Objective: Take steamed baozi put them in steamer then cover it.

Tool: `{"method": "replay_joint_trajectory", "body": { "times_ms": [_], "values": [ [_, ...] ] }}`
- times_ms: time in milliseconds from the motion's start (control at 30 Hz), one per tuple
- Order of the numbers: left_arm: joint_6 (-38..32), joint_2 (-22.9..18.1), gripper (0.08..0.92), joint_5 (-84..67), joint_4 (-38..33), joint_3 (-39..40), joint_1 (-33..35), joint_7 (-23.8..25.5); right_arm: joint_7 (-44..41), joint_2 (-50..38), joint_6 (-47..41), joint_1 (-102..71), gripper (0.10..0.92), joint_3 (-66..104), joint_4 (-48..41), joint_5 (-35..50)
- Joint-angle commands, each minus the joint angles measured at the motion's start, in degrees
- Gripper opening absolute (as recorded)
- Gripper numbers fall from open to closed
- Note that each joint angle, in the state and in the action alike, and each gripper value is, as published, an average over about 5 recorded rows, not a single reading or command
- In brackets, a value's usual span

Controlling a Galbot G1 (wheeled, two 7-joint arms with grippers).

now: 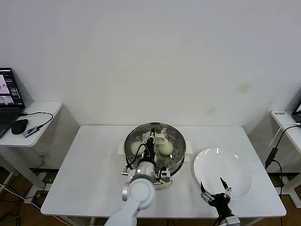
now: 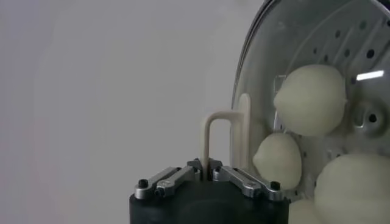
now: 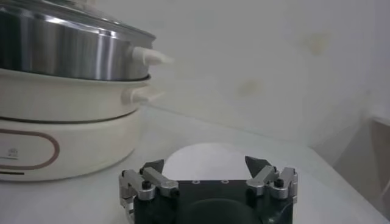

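Overhead, the left pincer (image 2: pixel 209 172) pinches the bar handle of the cover (image 2: pixel 317 36) lying flat on the steamer (image 1: pixel 176 162); right pincer (image 3: pixel 207 170) gapes empty.

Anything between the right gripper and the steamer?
Nothing upright. In the head view only the white plate's left edge and bare table separate the right gripper from the steamer. The right wrist view agrees.

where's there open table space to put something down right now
Bare table lies left of the steamer, and a strip behind the white plate. The middle is crowded: the left gripper grips the cover there; the right gripper hovers at the plate's front.
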Motion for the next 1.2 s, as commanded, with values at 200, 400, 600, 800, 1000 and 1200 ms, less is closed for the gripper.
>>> {"method": "replay_joint_trajectory", "body": {
  "times_ms": [200,400,600,800,1000,1200],
  "values": [
    [-1.4,4.08,0.439,-2.76,-10.05,0.05,5.37,-0.82,0.09,0.21,-0.01,-0.25,0.823,-0.17,0.24,-0.33],
    [-4.58,8.41,0.613,-7.8,-19.33,-0.92,12.03,-3.61,0.15,0.3,0.04,-0.55,0.823,-0.17,0.31,-0.45],
    [-7.24,13.71,0.776,-20.37,-28.88,-6.86,22.91,-8.12,0.14,0.21,0.1,-0.95,0.823,-0.13,0.46,-0.51],
    [-29.97,15.7,0.822,-59.28,-27.46,-21.15,34.91,-24.27,0.13,-0.16,0.29,-1.75,0.823,-0.33,1.47,-0.7],
    [-36.29,13.88,0.823,-85.49,-24.79,-30.56,43.76,-29.94,0.19,-3.22,0.38,-4.24,0.823,-2.36,2.97,0.91],
    [-33.36,12.34,0.823,-98.28,-24.78,-29.93,50.4,-32.45,1.6,-10.74,1.03,-8.39,0.823,-5.29,5.13,7.71]
  ]
}}
